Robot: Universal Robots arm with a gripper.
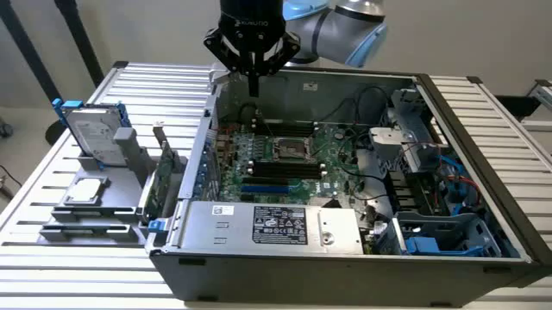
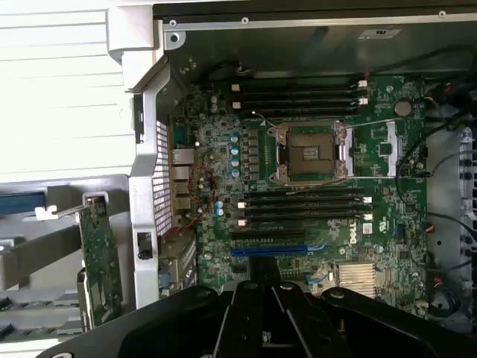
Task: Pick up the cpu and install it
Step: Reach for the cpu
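Gripper (image 1: 253, 90) pinched shut, empty, upper centre of exterior view. Cpu (image 1: 84, 190) flat on rack (image 1: 95, 214), lower left, reachable from above; socket (image 2: 309, 153) open, likely ready.

Your table (image 1: 483, 110) is a pale, slatted metal top. Two things sit directly on it. The open case (image 1: 345, 278) lies on its side across the middle and the exterior view's right. A grey rack (image 1: 90, 223) stands just beside it on the exterior view's left.
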